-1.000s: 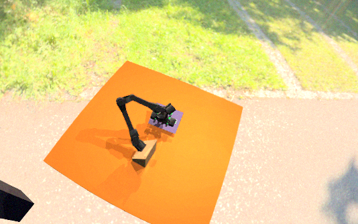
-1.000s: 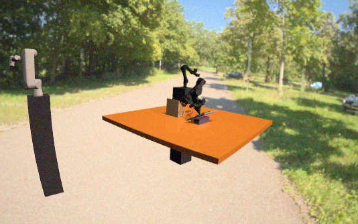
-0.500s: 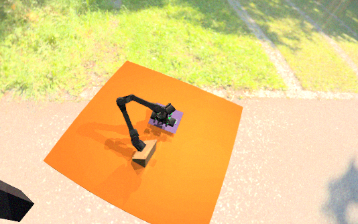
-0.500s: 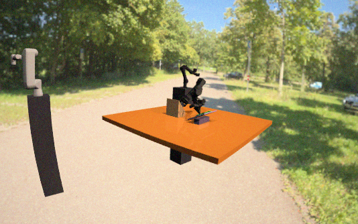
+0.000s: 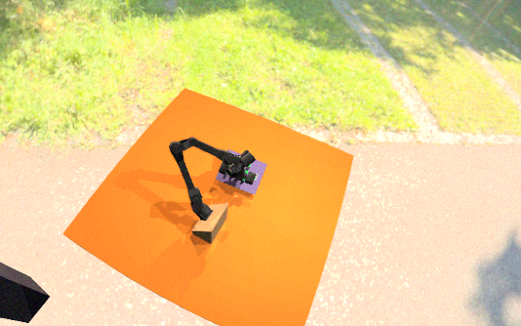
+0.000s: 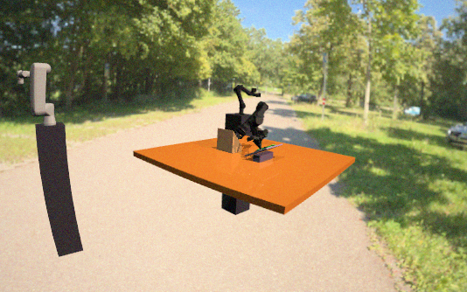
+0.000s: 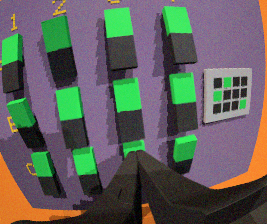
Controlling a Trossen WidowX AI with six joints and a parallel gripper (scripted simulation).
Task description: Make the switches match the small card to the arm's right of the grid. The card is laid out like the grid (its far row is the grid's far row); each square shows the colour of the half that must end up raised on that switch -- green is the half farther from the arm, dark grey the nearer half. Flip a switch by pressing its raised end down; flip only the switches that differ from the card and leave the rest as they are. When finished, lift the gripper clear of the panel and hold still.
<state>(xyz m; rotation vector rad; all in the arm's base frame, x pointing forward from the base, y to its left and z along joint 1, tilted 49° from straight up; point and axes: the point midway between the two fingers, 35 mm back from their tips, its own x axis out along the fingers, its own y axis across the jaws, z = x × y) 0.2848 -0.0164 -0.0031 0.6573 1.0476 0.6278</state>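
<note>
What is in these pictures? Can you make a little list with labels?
table: orange table top
panel: purple switch panel, numbers 1 to 4 over its columns
switches: green and dark grey rocker switches, three rows of four
card: small grey card with green and dark squares, right of the grid
gripper: black gripper, shut, holding nothing, tip at the near-row switch in column 3
arm base: wooden block
</note>
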